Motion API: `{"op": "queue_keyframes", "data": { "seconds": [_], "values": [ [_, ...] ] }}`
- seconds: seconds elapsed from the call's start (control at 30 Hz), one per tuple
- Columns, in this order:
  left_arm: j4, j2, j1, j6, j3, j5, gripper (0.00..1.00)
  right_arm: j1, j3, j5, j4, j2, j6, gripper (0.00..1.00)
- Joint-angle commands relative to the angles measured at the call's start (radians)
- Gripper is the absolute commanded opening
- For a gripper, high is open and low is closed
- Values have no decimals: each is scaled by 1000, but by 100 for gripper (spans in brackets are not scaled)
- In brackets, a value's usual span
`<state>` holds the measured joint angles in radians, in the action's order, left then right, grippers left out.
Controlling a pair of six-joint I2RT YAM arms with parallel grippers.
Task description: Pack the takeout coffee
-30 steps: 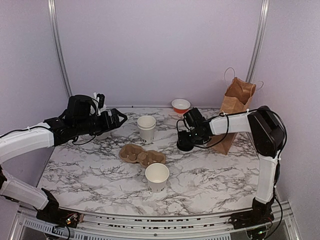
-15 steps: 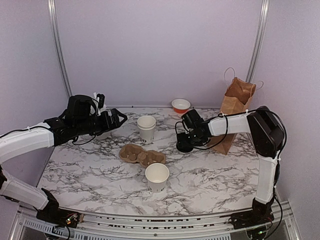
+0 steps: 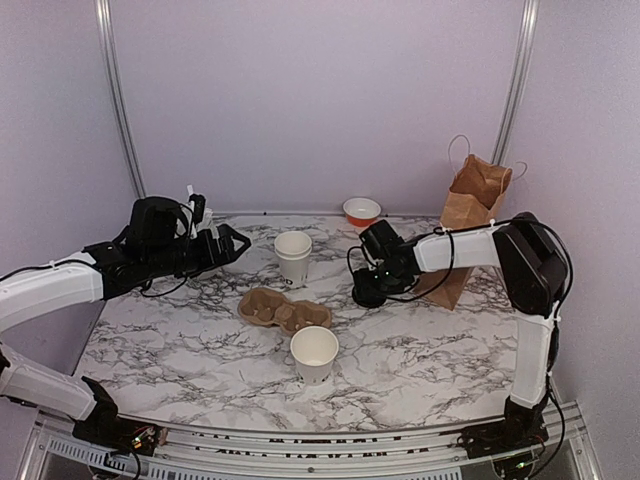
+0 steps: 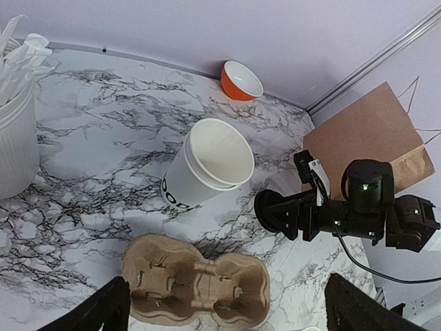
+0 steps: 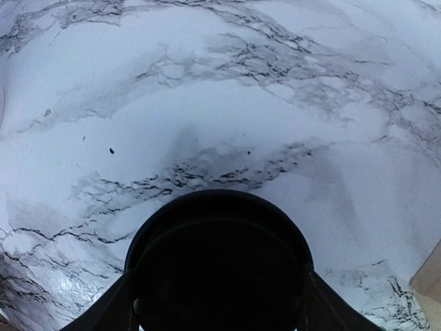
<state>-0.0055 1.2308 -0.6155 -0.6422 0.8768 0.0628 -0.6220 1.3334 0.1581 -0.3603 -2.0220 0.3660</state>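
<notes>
Marble tabletop (image 3: 440, 350) lies close under the right gripper (image 4: 284, 215), whose fingers clasp a black lid (image 5: 219, 269) by its rim, near the foot of the brown paper bag (image 3: 474, 205); the left gripper (image 3: 236, 243) hangs over the table's left side, jaws spread wide, holding nothing. Between the arms the lettered white cup (image 3: 293, 256) stands upright and lidless, just behind the cardboard cup carrier (image 3: 285, 311); a plain white cup (image 3: 315, 354) stands on the carrier's near side.

The top view looks down from high behind, sharing the marble table (image 3: 430, 350) with 2 nearer wrist views.
</notes>
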Motion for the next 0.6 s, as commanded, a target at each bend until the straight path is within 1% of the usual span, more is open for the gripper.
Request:
{"op": "queue_keyframes", "data": {
  "seconds": [0.0, 0.3, 0.57],
  "values": [
    [7, -36, -5, 1, -27, 5, 99, -16, 32, -15, -71, 41, -9, 63],
    [37, -57, -15, 1, -82, 20, 99, -44, 32, -33, -137, 170, -29, 63],
    [98, -54, -55, -25, -124, 27, 99, -114, 21, -47, -215, 309, -59, 63]
  ]
}}
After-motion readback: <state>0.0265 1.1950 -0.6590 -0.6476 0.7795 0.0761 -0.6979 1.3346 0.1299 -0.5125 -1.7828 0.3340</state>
